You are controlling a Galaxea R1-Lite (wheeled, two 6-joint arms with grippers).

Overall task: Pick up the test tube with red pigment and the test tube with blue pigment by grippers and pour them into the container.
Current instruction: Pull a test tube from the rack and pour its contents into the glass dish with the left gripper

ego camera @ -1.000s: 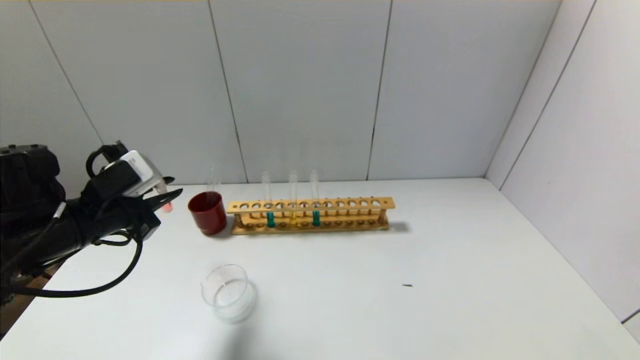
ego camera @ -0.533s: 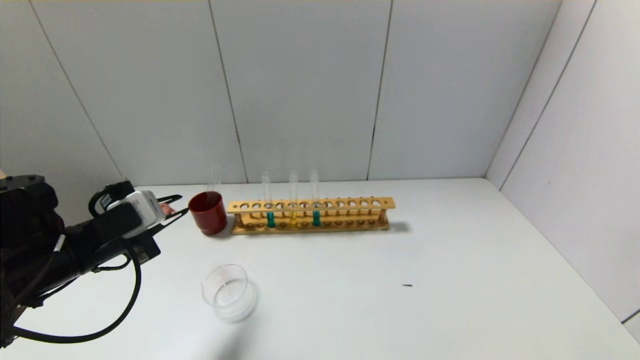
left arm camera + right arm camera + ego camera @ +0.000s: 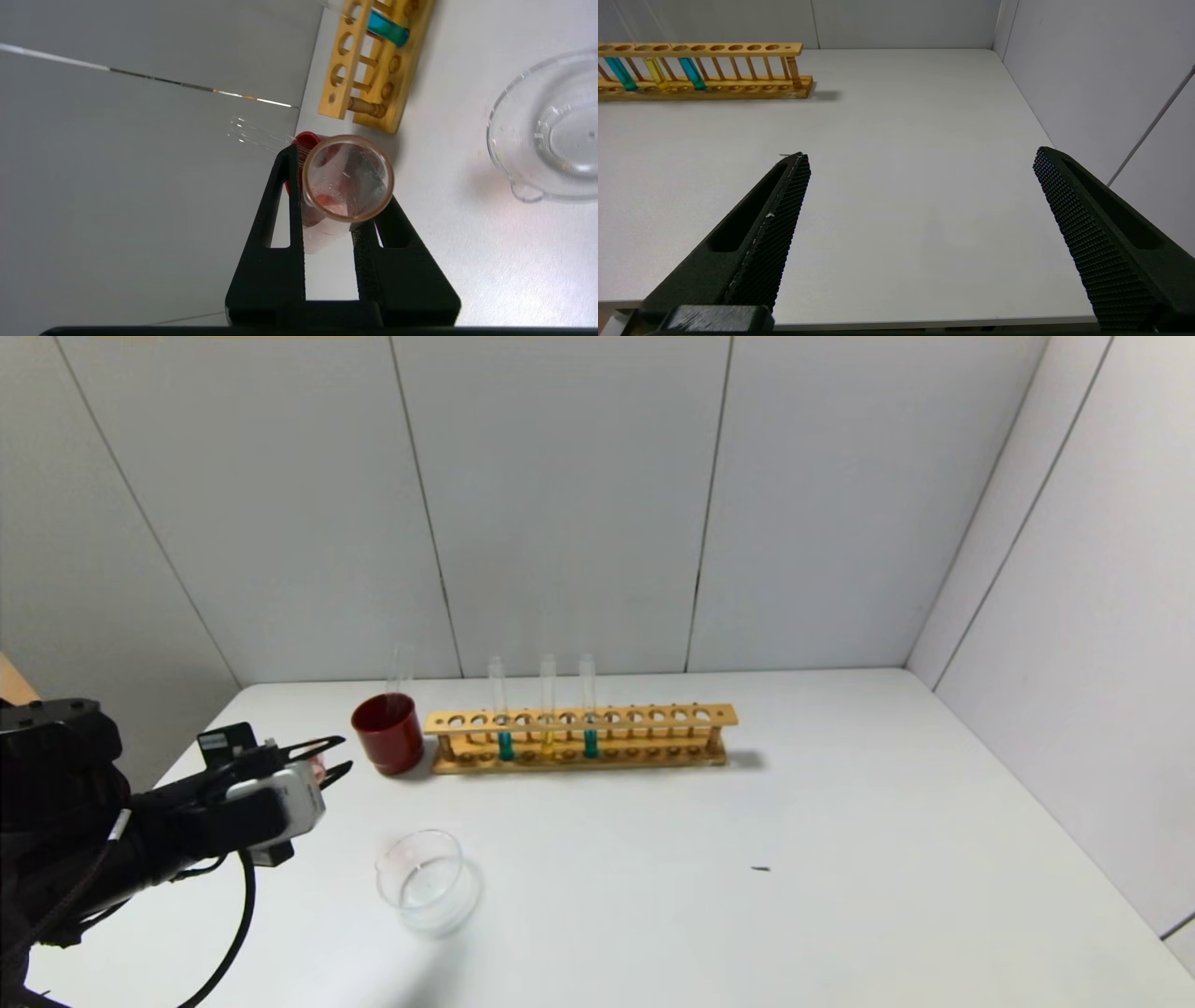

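The left claw (image 3: pixel 325 759) hovers well above the left side of the white bench (image 3: pixel 840 821), clenched on the thin clear glass test tube with red pigment (image 3: pixel 346 179). In the left wrist view the tube's open mouth faces the camera between the two black fingers (image 3: pixel 285 224), with a smear of orange-red liquid lying on the inside wall. In the head view only a small pinkish patch of the tube shows at the fingertips.

The small low clear glass container (image 3: pixel 422 879) with a pouring lip sits on the bench nearer the robot than the claw and slightly to its right, apart from it. The opaque dark red cup (image 3: pixel 387 733) stands just beyond the claw with a clear empty tube leaning in it, right beside the left end of the long wooden test tube rack (image 3: pixel 579 737).

In the rack stand three upright tubes: a test tube with blue pigment (image 3: pixel 504 743), a tube with yellow liquid (image 3: pixel 547 739), and another teal-blue tube (image 3: pixel 590 741).

The right claw (image 3: pixel 920 186) is released, fingers spread wide, hanging over the right part of the bench, well apart from the rack.
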